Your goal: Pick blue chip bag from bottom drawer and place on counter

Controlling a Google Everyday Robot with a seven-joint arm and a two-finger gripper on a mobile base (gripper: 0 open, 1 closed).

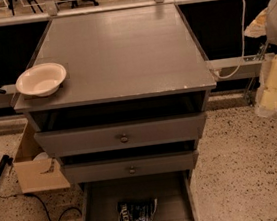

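- Grey tray walls of the bottom drawer (pixel 138 189), pulled out at the foot of the cabinet, frame the blue chip bag (pixel 137 216), which lies flat on the drawer floor near its front edge, roughly centred between the low side walls.
- The bag is small, crinkled and dark blue, with large white lettering running along it; it is turned at a slight slant.
- Above it sit two knobbed drawers, the middle drawer (pixel 95 172) and the upper drawer (pixel 81 138), both standing a little way out, each with one small round knob at its centre.
- The counter (pixel 121 54) caps the cabinet: a broad, smooth grey top with pale chips along its front edge.
- A white bowl (pixel 41 79) rests at the counter's front-left corner, overhanging the edge slightly.
- Speckled pale floor (pixel 246 169) spreads around the cabinet; a cardboard box (pixel 35 170) stands to its left with a black cable (pixel 56 218) looping beside it.
- A white cable (pixel 242 29) droops past the counter's right side, and a pale rail (pixel 116 7) runs behind.
- The gripper (pixel 273 91) shows as pale yellowish shapes at the right edge, level with the counter front, well apart from the bag and higher than it; whether it is wide or narrow cannot be told, and it holds nothing visible.
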